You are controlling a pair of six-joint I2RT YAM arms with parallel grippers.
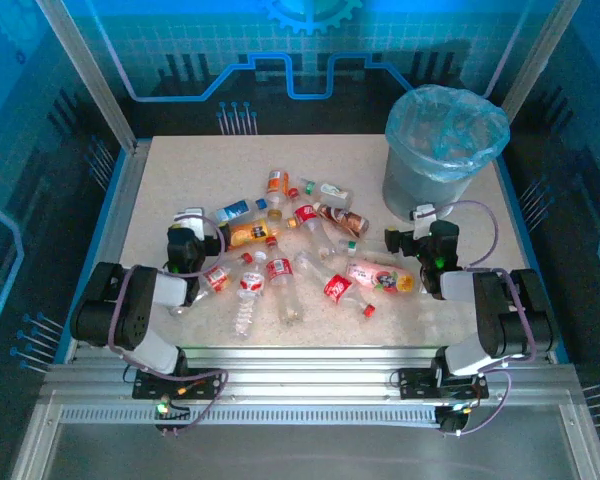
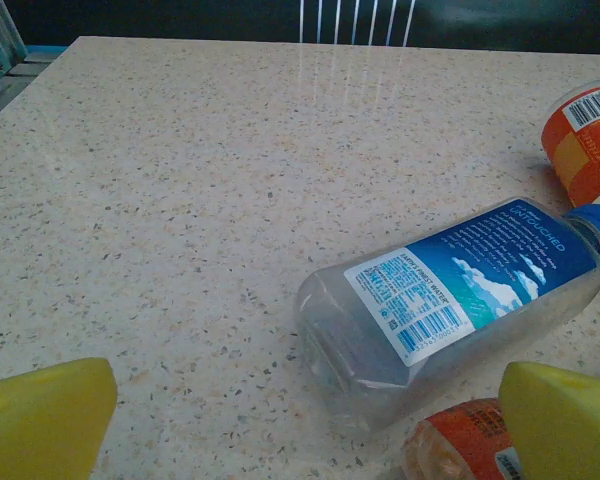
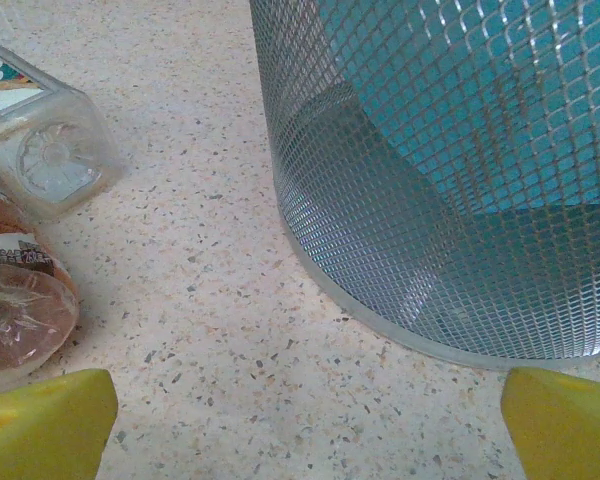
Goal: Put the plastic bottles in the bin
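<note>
The plastic bottles (image 1: 298, 250) lie scattered on their sides across the middle of the speckled table (image 1: 180, 165), between the two arms and left of the bin (image 1: 420, 185). The bin stands upright at the far right of the table, its light-blue bag (image 1: 450, 120) bunched over the rim. From the right wrist its wall shows as fine grey mesh (image 3: 430, 170) with the blue liner behind it.

The left tool (image 1: 191, 224) sits low at the left edge of the heap, its yellow fingers (image 2: 45, 420) spread wide and gripping nothing. Just ahead of it lies a clear bottle with a blue label (image 2: 460, 300) (barcode side up, blue cap to the right), seen from above at (image 1: 235, 210). An orange-labelled bottle (image 2: 460, 452) touches its near side by the right finger, and another orange-labelled one (image 2: 583, 140) lies beyond it.

The right tool (image 1: 421, 218) is near the foot of the bin, also open, with the yellow fingers (image 3: 565, 425) far apart over bare table. To its left lie a clear bottle (image 3: 45, 160), base toward the camera, and a brown bottle (image 3: 20, 300) just beside it, both apart from the bin.
</note>
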